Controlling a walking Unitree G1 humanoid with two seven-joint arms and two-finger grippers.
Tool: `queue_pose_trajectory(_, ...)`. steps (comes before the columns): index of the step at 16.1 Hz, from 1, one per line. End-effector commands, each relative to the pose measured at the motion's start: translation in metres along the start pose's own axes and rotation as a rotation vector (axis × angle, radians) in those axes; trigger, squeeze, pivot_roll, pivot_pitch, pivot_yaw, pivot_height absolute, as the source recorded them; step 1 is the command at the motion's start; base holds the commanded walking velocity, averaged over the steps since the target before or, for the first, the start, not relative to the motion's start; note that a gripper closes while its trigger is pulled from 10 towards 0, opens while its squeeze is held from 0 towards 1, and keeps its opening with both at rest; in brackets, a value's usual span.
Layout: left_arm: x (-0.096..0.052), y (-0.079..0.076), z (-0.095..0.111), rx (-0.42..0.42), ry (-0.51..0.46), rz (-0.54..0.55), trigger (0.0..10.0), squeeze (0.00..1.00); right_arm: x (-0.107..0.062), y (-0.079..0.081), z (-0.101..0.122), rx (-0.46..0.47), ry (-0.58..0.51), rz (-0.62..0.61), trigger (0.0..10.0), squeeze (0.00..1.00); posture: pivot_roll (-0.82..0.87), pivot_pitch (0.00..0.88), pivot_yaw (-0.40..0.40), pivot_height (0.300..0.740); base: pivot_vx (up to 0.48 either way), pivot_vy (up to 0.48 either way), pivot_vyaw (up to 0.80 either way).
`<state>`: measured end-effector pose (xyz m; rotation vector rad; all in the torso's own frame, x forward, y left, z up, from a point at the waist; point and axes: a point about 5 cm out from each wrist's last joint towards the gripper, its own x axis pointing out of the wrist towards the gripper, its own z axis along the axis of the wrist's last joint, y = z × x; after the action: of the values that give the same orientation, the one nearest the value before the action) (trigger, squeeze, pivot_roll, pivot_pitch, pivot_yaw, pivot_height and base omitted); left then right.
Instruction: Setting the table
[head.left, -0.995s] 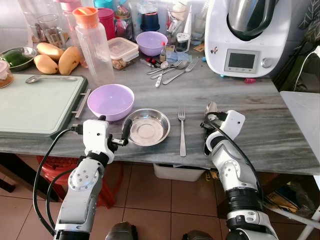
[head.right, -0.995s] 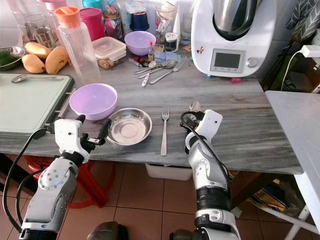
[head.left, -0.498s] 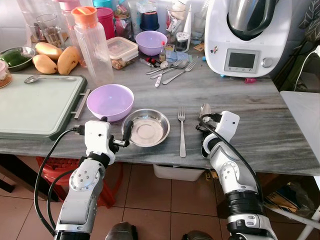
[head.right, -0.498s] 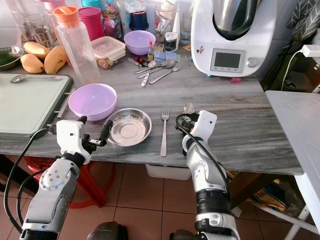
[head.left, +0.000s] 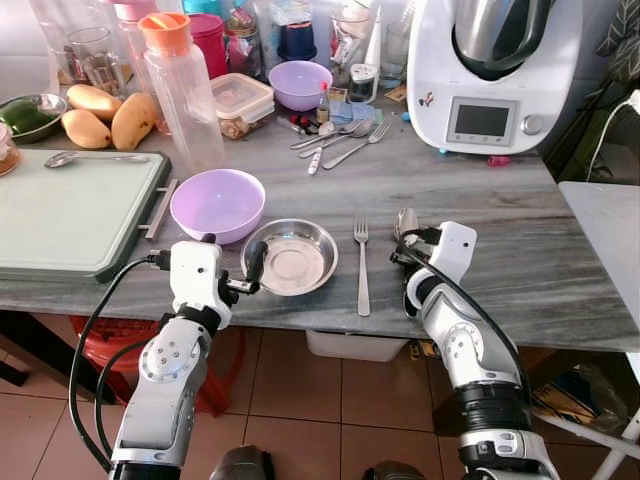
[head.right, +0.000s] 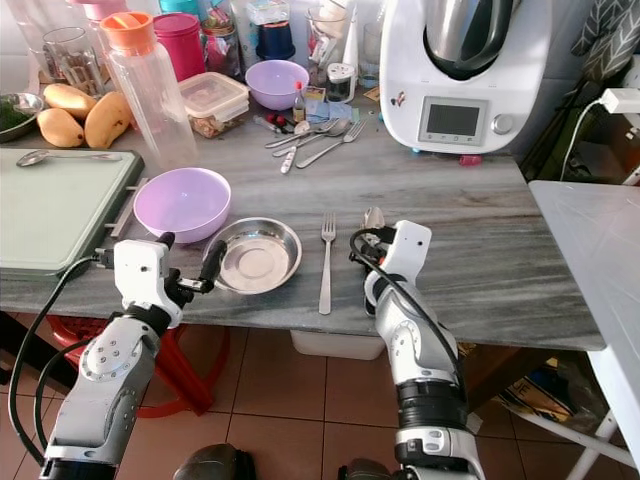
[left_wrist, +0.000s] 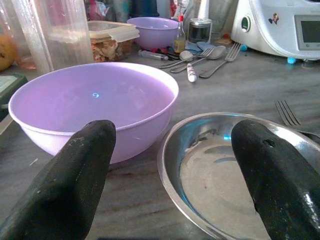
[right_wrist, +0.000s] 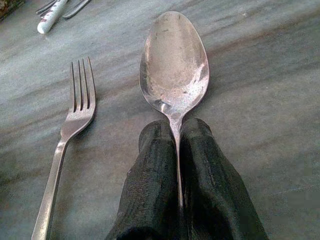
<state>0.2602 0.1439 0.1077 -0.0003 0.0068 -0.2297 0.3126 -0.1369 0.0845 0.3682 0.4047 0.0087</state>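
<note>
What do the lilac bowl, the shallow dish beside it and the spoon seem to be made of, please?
The lilac bowl looks like plastic: opaque, softly glossy. The shallow dish looks like stainless steel, with mirror-like reflections on its rim. The spoon, clamped in the right end effector, looks like steel with a duller, scuffed shine.

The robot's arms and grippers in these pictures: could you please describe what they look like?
Both arms are silver-grey metal with round joint housings and small dark screw holes. Each ends in a white boxy wrist block carrying two long black fingers with a matt, slightly rough surface. The left gripper has a thick black cable looping from its wrist block down along the arm. The right gripper has black cables curling over its white block.
</note>
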Motion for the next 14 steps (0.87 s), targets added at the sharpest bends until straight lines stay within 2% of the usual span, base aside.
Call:
queue_pose_trajectory(1,0.000,-0.002,0.002,0.010,0.000,-0.015,10.0,0.00,-0.001,-0.001,-0.023,0.005,0.115,-0.003,10.0,0.00,0.01,0.020,0.005,0.719,0.000,0.000,0.00)
queue_pose_trajectory(6,0.001,-0.003,0.001,0.006,0.002,-0.018,10.0,0.00,-0.001,-0.001,-0.022,0.029,0.114,-0.002,10.0,0.00,0.01,0.021,0.004,0.719,0.000,0.000,0.00)
queue_pose_trajectory(14,0.003,-0.006,0.001,0.000,0.000,-0.019,10.0,0.00,0.002,0.012,-0.020,0.067,0.118,0.017,10.0,0.00,0.00,0.017,-0.004,0.719,0.000,0.000,0.00)
